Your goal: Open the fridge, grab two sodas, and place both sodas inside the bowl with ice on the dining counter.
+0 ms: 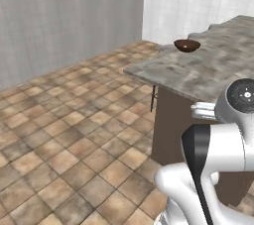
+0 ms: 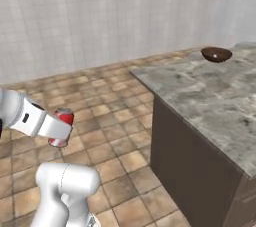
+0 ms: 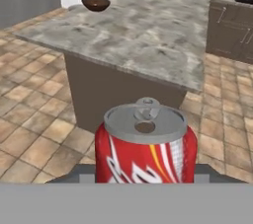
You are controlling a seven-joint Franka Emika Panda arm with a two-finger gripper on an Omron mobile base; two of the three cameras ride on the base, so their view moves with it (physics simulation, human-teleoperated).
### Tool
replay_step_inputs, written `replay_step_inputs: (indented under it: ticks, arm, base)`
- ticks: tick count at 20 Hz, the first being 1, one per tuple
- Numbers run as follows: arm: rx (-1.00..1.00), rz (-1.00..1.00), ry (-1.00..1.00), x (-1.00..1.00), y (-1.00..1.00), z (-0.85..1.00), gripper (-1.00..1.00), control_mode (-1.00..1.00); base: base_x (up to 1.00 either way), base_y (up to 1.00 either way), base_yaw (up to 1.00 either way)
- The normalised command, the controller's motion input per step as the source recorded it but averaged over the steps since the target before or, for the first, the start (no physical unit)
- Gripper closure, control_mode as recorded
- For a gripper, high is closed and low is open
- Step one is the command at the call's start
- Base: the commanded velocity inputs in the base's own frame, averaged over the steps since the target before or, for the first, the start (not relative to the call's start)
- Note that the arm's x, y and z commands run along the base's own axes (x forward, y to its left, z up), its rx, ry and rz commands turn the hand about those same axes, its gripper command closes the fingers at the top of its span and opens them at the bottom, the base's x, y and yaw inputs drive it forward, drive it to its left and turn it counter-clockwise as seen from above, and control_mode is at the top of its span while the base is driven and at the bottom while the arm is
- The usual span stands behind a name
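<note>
Red can in the grip, dining counter ahead.
The gripper (image 2: 61,129) holds the red can (image 3: 146,145) upright between its jaws, out over the tiled floor (image 1: 74,135). The bowl (image 3: 96,4) sits by the left edge of the dining counter (image 3: 143,40); better to keep the can level, clear the counter's near edge, then lower it inside the rim.

I'm driving through a rendered kitchen. I'm seeing a marble-topped island (image 1: 198,70), brown tiled floor (image 1: 74,135) and dark cabinets (image 3: 232,25).

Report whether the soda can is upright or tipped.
Upright: in the hand view the can shows its silver top and tab uppermost, between the gripper fingers.
</note>
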Motion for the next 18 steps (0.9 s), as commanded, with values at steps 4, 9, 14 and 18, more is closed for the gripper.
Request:
replay_step_inputs:
  ticks: [4,9,14,18]
  arm:
    - [0.00,0.00,0.00,0.00,0.00,0.00,1.00,1.00]
    - [0.00,0.00,0.00,0.00,0.00,0.00,1.00,1.00]
    - [0.00,0.00,0.00,0.00,0.00,0.00,1.00,1.00]
    - [0.00,0.00,0.00,0.00,0.00,0.00,1.00,1.00]
  base:
    - [0.58,0.81,-0.45]
    - [0.59,0.85,-0.43]
    - [0.63,0.87,-0.42]
    - [0.57,0.89,-0.42]
